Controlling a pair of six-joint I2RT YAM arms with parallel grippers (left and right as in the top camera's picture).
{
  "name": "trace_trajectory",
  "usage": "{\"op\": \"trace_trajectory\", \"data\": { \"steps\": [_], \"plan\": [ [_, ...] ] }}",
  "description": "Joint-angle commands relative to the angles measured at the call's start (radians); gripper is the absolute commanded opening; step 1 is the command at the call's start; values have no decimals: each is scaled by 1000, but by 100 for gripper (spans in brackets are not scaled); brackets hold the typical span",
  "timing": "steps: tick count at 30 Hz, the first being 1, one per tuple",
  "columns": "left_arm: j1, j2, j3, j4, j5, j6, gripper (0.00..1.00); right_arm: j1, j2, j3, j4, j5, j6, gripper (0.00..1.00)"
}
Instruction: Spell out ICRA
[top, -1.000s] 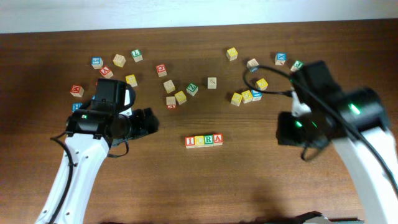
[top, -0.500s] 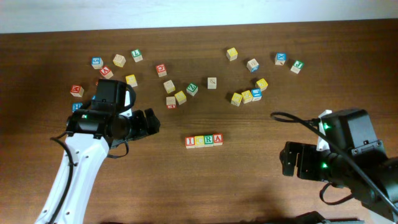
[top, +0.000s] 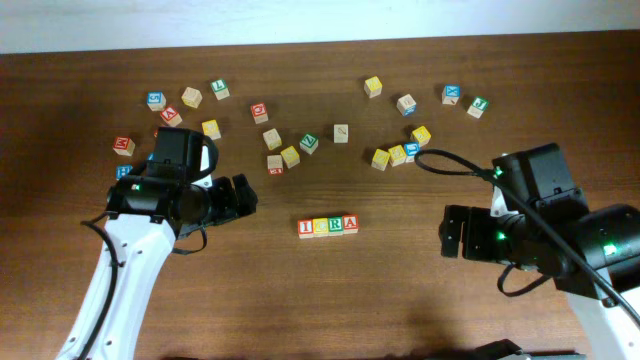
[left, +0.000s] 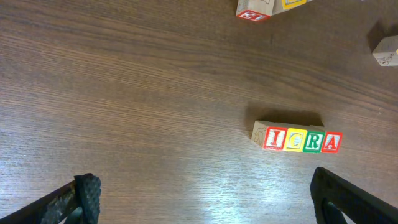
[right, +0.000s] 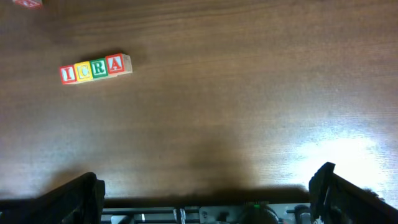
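ICRA cubes (top: 328, 226) sit in a row, untouched; left fingers (left: 87, 193) and right fingers (right: 85, 194) spread wide, empty.

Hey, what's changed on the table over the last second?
The right arm pulled back from over the far-right loose cubes toward the near table edge; the right gripper is open and empty. The left gripper, the ICRA row and the loose cubes stayed put.

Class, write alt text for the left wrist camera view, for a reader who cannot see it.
Four wooden letter cubes sit touching in a row on a brown table, spelling ICRA. The left gripper is open and empty, its dark fingertips at the bottom corners.
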Motion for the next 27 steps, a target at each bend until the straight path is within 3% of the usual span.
{"op": "trace_trajectory", "data": {
  "steps": [1,8,15,21,27],
  "plan": [
    [6,-3,11,-1,-7,9,99,4,-42,-65,84,46,-33,98],
    [6,-3,11,-1,-7,9,99,-61,-329,-383,520,44,-170,98],
    [6,-3,11,-1,-7,9,99,-232,-618,-718,785,31,-174,98],
    [6,-3,11,-1,-7,9,99,-267,-879,-1055,1088,19,-174,98],
    [6,-3,11,-1,-7,9,99,-278,-1027,-1223,1282,-41,-264,98]
  ]
}}
